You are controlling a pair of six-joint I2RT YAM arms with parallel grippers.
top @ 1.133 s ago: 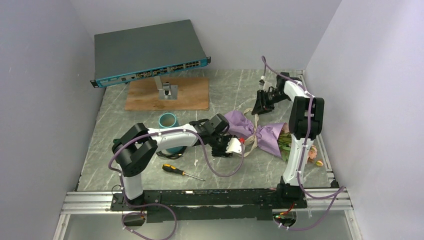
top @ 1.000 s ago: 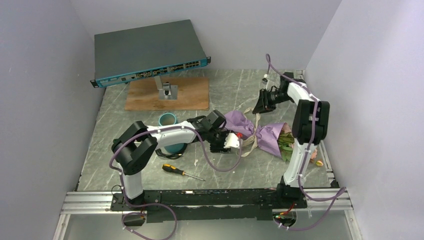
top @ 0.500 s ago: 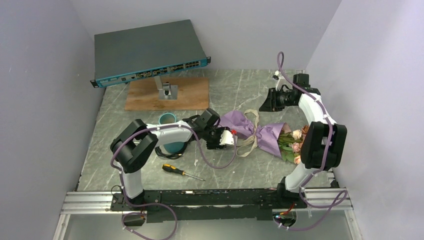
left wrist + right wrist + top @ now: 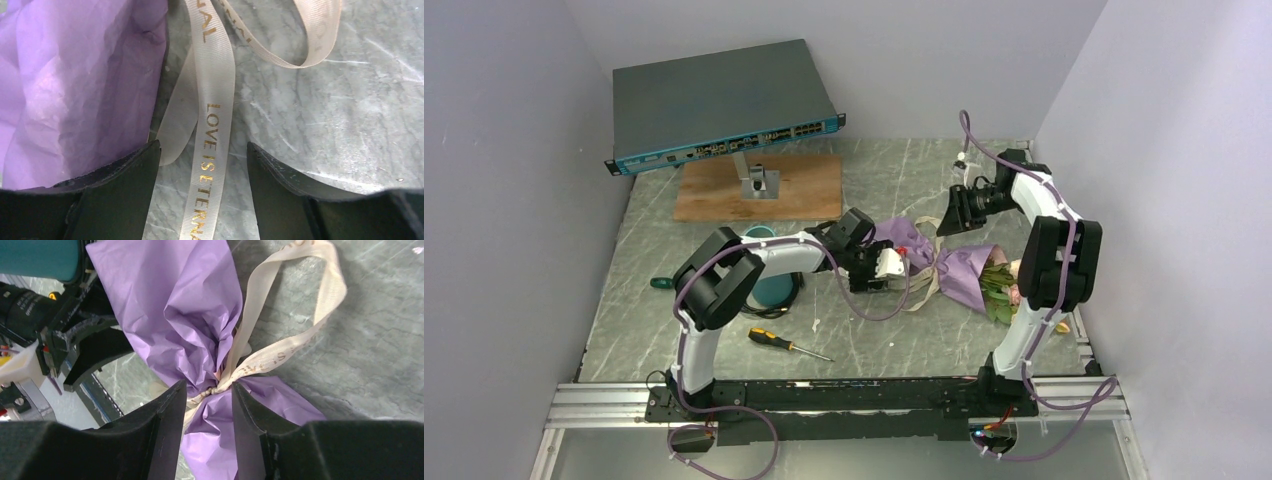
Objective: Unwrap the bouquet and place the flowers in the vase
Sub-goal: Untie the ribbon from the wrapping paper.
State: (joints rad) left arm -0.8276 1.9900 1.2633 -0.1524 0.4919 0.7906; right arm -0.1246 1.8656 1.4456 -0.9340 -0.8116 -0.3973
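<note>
The bouquet lies on its side on the marble table, its purple paper cinched by a cream printed ribbon. Pink and peach flowers poke out at its right end. My left gripper is open low over the table beside the paper. A loose ribbon tail runs between its fingers, ungripped. My right gripper is open above the ribbon knot, holding nothing. The teal vase stands upright behind my left arm, mostly hidden.
A network switch sits on a stand over a wooden board at the back left. A yellow-handled screwdriver lies near the front, a green-handled tool at the left, and a black cable coil by the vase. Walls close in on both sides.
My right arm swung out to the right, then came back over the bouquet's knot, jaws a little wider. My left jaws opened wider around the ribbon tail and its elbow shifted right.
</note>
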